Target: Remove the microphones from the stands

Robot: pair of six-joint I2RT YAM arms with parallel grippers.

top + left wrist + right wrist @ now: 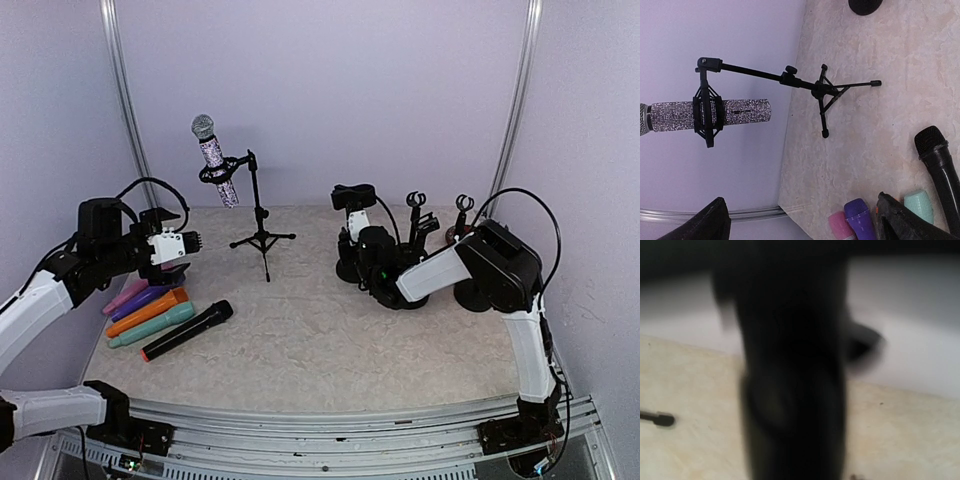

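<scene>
A glittery silver microphone [212,158] sits tilted in the clip of a black tripod stand [260,225] at the back left. In the left wrist view the microphone [740,114] lies across the stand's clip [706,115]. My left gripper [195,241] is open and empty, left of the stand and below the microphone; its fingers [707,222] show wide apart. My right gripper [355,260] is low among black stands at mid right. Its wrist view is filled by a blurred black shape [790,370], so its jaws are hidden.
Pink [124,295], purple [143,300], orange [148,312], teal [153,325] and black [187,330] microphones lie in a row at the left front. Several black desk stands [415,225] stand at the back right. The wall is close behind.
</scene>
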